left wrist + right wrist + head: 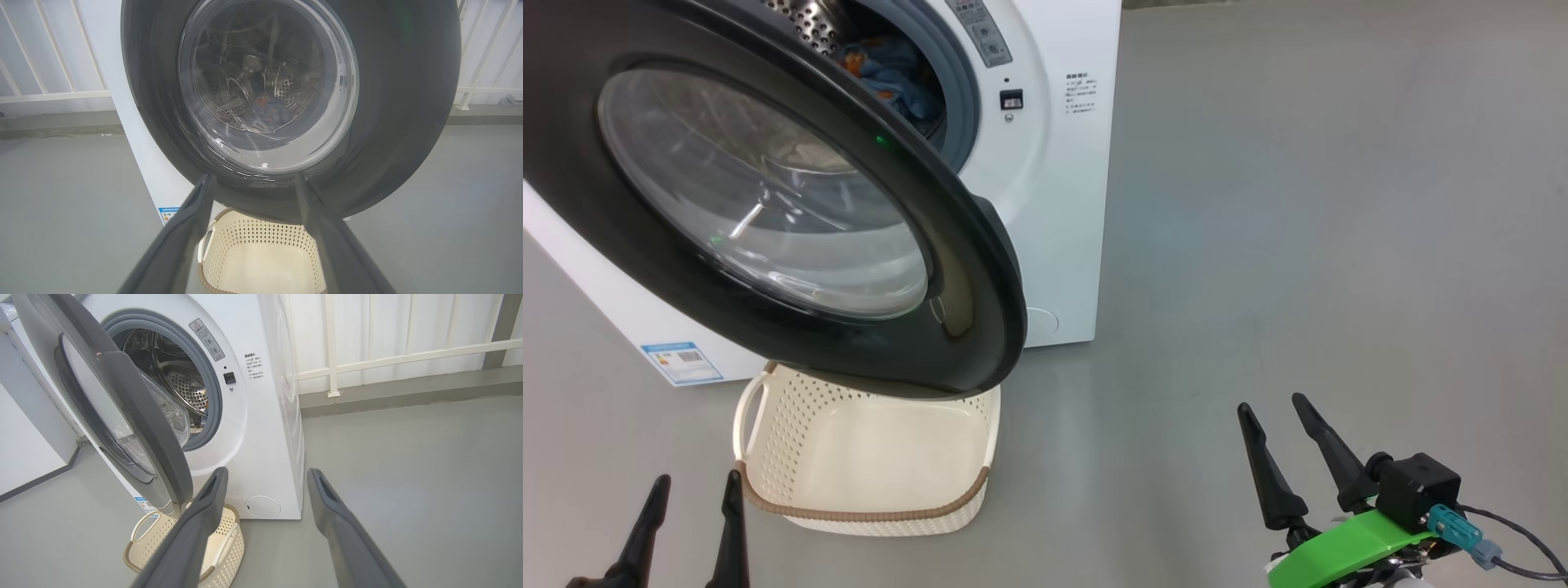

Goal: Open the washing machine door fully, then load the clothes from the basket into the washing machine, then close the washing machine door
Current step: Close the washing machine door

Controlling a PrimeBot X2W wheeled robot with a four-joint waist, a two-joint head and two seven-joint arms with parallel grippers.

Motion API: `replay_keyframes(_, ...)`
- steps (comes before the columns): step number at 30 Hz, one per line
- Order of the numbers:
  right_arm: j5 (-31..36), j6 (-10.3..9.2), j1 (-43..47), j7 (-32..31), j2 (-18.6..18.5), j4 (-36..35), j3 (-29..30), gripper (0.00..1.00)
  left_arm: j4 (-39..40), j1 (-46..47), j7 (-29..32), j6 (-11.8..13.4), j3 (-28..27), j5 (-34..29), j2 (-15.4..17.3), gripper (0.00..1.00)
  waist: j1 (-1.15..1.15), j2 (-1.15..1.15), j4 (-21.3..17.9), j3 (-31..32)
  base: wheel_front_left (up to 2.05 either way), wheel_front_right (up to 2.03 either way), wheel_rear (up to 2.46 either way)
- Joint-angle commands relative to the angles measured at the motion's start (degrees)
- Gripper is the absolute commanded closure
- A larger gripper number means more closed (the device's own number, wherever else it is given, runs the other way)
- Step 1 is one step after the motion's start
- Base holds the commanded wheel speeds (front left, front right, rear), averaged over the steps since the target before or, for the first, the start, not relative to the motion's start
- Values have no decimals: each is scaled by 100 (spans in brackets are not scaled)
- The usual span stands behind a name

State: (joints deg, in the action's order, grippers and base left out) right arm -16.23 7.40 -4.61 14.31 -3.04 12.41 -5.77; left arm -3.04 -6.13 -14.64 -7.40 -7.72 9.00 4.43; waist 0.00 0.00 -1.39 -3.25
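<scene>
Washing machine door (768, 204) half-open, apart beyond left gripper (698, 482), left of right gripper (1271, 404); both spread.

clothes (894, 73) in washing machine (1062, 229), basket (866, 514) under door (768, 196)

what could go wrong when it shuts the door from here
1. The light blue printed clothes appear to lie close to the mouth of the steel drum, so the large round glossy black door might pinch fabric against the grey-blue rubber ring.
2. That door's lower edge hangs over the cream perforated plastic basket; swinging it might clip the rim.
</scene>
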Motion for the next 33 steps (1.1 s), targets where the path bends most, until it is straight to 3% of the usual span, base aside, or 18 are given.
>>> replay_keyframes(1,77,9,-8,69,16,-123,-124,0,98,62,-36,-9,-172,53,51,0,0,0,8,10,0,0,0)
replay_keyframes(2,77,9,-6,69,16,-123,-119,28,93,57,-36,-9,-171,53,49,0,0,0,11,15,0,0,0)
replay_keyframes(4,78,9,-1,69,16,-118,-114,100,90,47,-36,-9,-167,55,44,0,0,0,19,18,0,0,0)
replay_keyframes(16,-77,9,-91,69,16,-450,-76,100,168,72,-36,-9,-134,70,38,0,0,0,48,-10,0,0,0)
replay_keyframes(25,-536,9,-575,69,16,-1938,-354,100,196,113,-36,-9,-16,171,83,0,0,0,47,-103,0,0,0)
replay_keyframes(33,-341,9,-1206,69,-30,-3041,-1285,100,225,177,-36,-9,67,204,118,0,0,0,154,-178,0,0,0)
